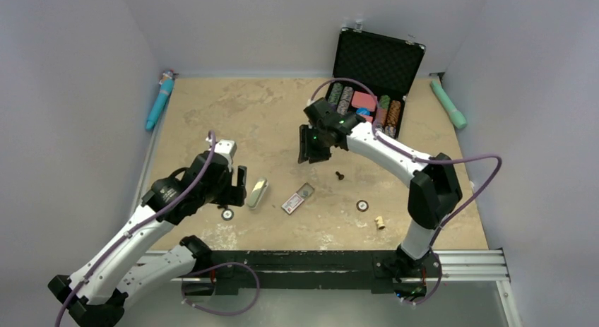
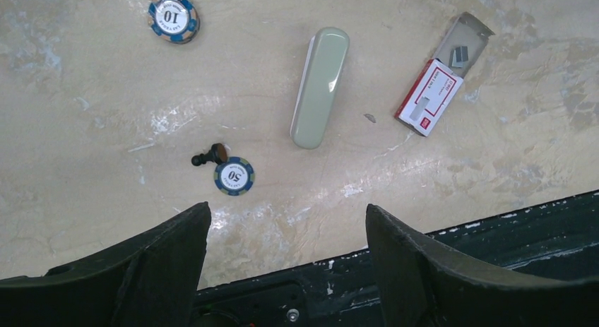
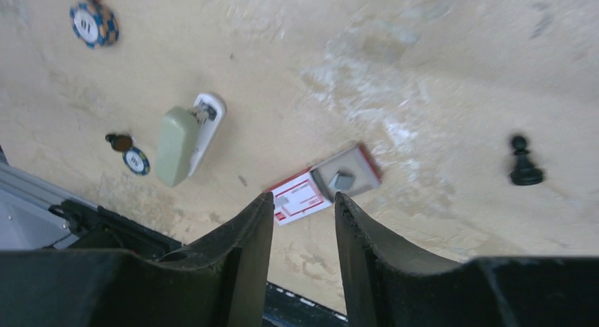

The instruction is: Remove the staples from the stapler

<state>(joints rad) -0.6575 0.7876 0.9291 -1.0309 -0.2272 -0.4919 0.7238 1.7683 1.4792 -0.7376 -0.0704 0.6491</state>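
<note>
The pale green stapler (image 1: pixel 257 193) lies closed on the tan table; it also shows in the left wrist view (image 2: pixel 320 87) and the right wrist view (image 3: pixel 185 138). A tiny grey mark is on the table top between the stapler and a small red-and-white box (image 2: pixel 432 92); it also shows in the right wrist view (image 3: pixel 242 180). My left gripper (image 1: pixel 236 188) is wide open and empty just left of the stapler (image 2: pixel 286 210). My right gripper (image 1: pixel 311 147) hovers above and behind the box, jaws partly open and empty (image 3: pixel 304 196).
The box's flap is open with grey staple blocks (image 2: pixel 459 56) inside. Poker chips (image 2: pixel 234 176) (image 2: pixel 173 18) (image 1: pixel 362 205) and black pawns (image 2: pixel 205 157) (image 1: pixel 340 176) lie around. An open black chip case (image 1: pixel 378 62) stands at the back right. Marker-like sticks (image 1: pixel 159 101) (image 1: pixel 449 104) lie at the side walls.
</note>
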